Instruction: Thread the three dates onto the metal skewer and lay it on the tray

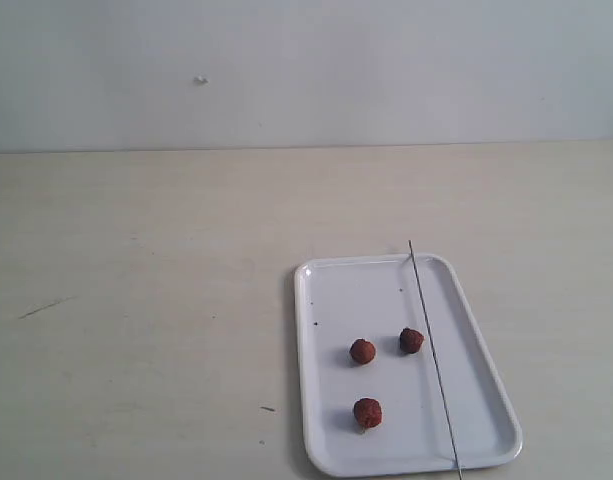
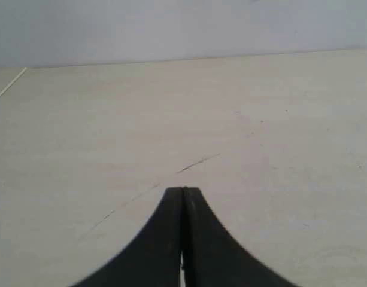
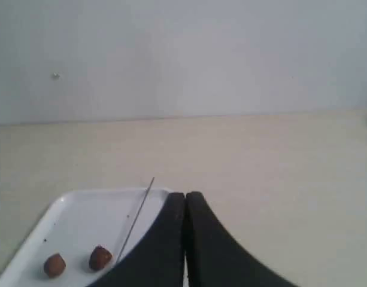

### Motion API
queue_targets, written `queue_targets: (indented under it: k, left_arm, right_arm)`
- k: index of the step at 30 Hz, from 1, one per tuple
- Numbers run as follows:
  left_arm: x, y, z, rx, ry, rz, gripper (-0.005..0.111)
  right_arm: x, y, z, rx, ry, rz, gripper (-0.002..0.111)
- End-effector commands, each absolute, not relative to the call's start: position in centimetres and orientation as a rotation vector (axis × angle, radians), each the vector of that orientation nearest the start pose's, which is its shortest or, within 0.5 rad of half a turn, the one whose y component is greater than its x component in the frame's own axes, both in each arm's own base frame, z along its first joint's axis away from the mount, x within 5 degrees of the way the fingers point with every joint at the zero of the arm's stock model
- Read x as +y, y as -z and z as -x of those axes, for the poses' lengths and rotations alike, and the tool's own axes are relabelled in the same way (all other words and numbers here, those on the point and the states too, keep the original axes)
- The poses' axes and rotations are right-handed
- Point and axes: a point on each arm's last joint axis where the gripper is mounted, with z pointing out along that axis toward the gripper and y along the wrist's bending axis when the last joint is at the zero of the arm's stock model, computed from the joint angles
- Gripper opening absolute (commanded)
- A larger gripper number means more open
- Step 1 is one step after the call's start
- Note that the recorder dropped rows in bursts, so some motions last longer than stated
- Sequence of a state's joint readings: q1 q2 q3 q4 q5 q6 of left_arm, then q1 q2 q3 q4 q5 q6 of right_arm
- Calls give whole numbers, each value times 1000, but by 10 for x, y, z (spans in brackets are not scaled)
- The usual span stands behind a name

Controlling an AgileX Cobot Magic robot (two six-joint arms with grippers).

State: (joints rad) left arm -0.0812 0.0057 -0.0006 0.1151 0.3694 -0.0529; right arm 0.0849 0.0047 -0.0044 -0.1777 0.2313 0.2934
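Three reddish-brown dates lie loose on the white tray (image 1: 486,400): one (image 1: 362,351) near the middle, one (image 1: 411,340) just right of it, one (image 1: 367,412) nearer the front. The thin metal skewer (image 1: 432,350) lies lengthwise across the tray's right half, its ends reaching over both short rims. Neither gripper shows in the exterior view. My left gripper (image 2: 183,190) is shut over bare table. My right gripper (image 3: 185,195) is shut with nothing in it, beside the tray (image 3: 75,221), where two dates (image 3: 100,258) (image 3: 54,265) and the skewer (image 3: 135,218) show.
A pale wooden table (image 1: 146,300) carries the tray at front right. A dark scratch (image 1: 41,308) marks the left side. A plain light wall (image 1: 306,70) rises behind the table's far edge.
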Motion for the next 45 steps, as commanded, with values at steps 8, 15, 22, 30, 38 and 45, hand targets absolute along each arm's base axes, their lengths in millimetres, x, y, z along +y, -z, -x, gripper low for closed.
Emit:
queue_targets:
  k: [8, 15, 22, 30, 38, 45]
  left_arm:
    - [0, -181, -53, 1844, -17, -90, 0]
    - [0, -181, -53, 1844, -17, -90, 0]
    - [0, -181, -53, 1844, -17, -90, 0]
    - [0, -181, -53, 1844, -17, -90, 0]
    - [0, -181, -53, 1844, -17, -90, 0]
    - [0, -181, -53, 1844, -17, -90, 0]
  right_arm:
    - [7, -233, -52, 1267, -341, -108, 0]
    - [4, -249, -45, 1044, -693, -322, 0]
    - [-6, -294, -48, 1009, -457, -310, 0]
    - [9, -315, -144, 1657, -177, -107, 0]
    - [37, -283, -248, 2151, -331, 53, 0]
    - [28, -266, -286, 2622, -121, 0, 0]
